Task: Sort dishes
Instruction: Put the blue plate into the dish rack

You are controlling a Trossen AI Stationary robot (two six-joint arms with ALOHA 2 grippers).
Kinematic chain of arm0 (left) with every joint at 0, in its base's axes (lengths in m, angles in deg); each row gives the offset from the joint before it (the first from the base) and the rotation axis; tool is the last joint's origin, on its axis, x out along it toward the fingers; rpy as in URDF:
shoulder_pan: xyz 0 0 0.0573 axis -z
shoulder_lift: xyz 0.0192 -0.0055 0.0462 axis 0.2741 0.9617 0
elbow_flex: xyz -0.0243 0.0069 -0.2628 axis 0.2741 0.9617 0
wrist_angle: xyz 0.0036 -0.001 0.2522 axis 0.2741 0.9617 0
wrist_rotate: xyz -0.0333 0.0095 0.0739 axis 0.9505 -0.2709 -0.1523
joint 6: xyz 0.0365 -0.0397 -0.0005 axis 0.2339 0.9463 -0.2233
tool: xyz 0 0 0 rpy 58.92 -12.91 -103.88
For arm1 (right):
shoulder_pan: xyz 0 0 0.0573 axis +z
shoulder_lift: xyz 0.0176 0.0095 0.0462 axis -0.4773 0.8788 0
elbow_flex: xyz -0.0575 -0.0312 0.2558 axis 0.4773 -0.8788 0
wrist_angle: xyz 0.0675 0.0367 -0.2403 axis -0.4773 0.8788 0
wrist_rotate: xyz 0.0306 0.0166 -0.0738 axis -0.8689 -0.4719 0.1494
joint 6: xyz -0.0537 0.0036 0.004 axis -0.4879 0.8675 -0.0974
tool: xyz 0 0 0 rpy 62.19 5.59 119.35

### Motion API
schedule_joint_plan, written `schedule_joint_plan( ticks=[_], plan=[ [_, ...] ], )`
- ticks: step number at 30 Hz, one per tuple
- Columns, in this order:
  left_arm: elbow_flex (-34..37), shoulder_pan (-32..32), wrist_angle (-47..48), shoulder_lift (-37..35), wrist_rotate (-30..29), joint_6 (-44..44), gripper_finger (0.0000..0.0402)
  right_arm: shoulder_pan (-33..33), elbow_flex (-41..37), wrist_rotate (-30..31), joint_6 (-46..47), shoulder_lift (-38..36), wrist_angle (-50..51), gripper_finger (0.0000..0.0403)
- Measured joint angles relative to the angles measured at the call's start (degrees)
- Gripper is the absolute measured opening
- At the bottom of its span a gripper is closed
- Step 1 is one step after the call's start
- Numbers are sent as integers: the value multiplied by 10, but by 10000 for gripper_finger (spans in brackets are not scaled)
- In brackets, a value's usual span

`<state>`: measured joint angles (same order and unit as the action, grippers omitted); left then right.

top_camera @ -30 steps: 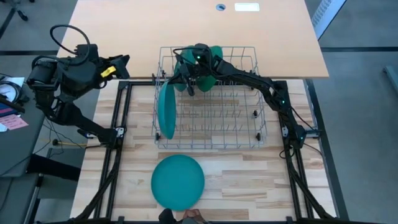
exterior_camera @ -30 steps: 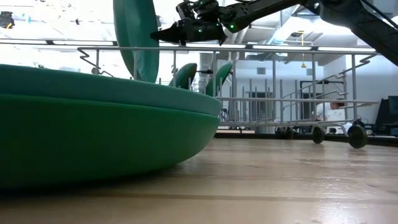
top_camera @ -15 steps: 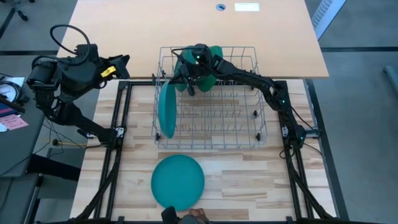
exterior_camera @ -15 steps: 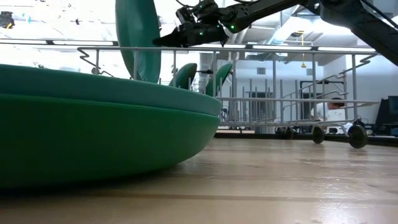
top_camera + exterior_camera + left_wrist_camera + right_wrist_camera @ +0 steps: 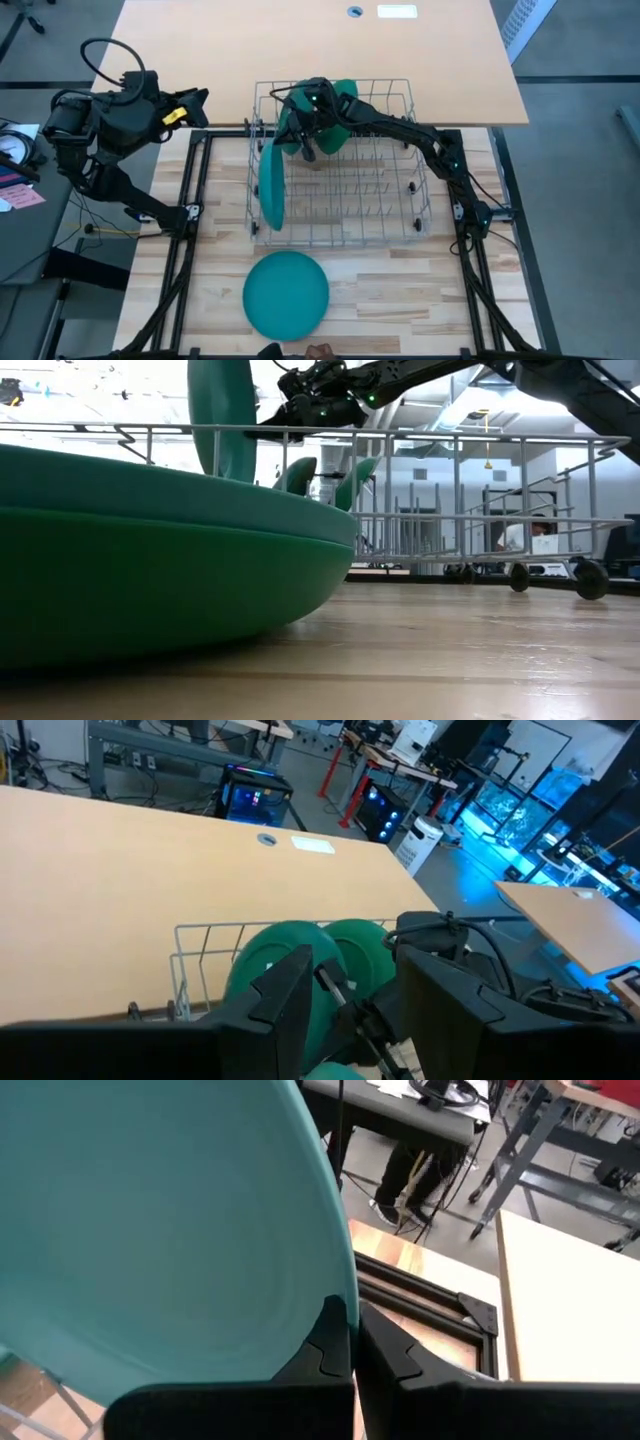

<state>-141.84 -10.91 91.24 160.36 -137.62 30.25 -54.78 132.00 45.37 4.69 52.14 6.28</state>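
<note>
A wire rack stands mid-table. At its left end a teal plate stands on edge between the wires, with my right gripper shut on its rim. Two dark green plates stand upright at the rack's far side and show in the left wrist view as dark green plates. Another teal plate lies flat on the table in front of the rack. My left gripper waits open and holding nothing, raised beyond the table's left edge. My right gripper pinches the standing teal plate's rim between its two fingers, high on the plate. The fingers come from the table's right, slanting slightly down. The plate stays upright, its lower edge down inside the rack.
A light tabletop lies beyond the rack. Dark frame rails run along both sides of the wooden table. A person's hand shows at the near edge. Bare wood lies right of the flat teal plate.
My right gripper has tipped further downward and sunk a little, still shut on the teal plate's rim. The plate has shifted slightly toward the table's near edge, and the rack has shifted a little with it.
</note>
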Motion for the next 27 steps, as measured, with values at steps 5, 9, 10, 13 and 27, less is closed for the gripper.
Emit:
schedule_joint_plan(
  ticks=[5,9,10,13,27],
  plan=[
    [0,0,0,0,0,-11,139,7,0,15,-1,0,1,0],
    [0,0,0,0,0,-18,139,7,0,17,-2,0,-3,2],
    [0,0,0,0,0,-18,139,7,0,17,-2,0,-3,4],
    [0,0,0,0,0,-17,139,7,0,18,-2,0,-1,12],
    [0,0,12,-2,0,-18,139,8,-2,38,7,1,3,60]
  ],
)
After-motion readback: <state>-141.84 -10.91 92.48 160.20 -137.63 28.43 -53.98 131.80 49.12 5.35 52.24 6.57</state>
